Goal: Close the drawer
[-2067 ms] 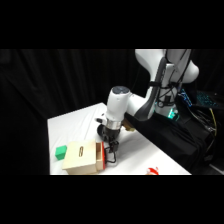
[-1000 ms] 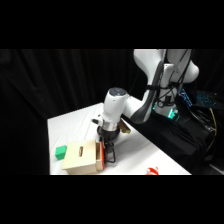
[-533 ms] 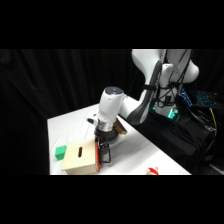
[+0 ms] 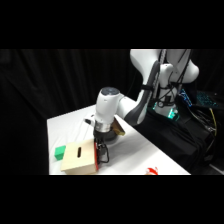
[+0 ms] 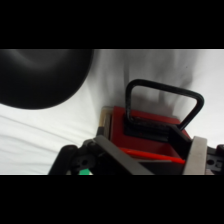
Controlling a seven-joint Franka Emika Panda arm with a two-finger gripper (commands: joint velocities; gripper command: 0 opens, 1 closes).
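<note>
While I'm watching this from my desk, here's what both feeds give me:

Gripper [image 4: 101, 151]: down at the right end of the wooden box, right against the red front. I honestly can't tell how wide it's spread or whether it has hold of anything.

Drawer [image 4: 95, 159]: orange-red front panel on the right end of the box, near the table's front edge. From the side it looks about flush with the box body. In the wrist view the panel [image 5: 150, 137] sits just past the gripper.

Handle [image 5: 164, 107]: black loop standing off the red panel.

Wooden box [image 4: 78, 158]: pale, with one dark slot in its top. Can't see what's inside the box or the drawer.

Green block [image 4: 60, 152]: on the table, touching the box's far left end.

Black bowl [image 5: 42, 75]: fills the wrist view's upper left; part of its dark inside is visible.

Table [image 4: 70, 122]: white; a small red thing [image 4: 152, 170] lies near its front right edge.
</note>
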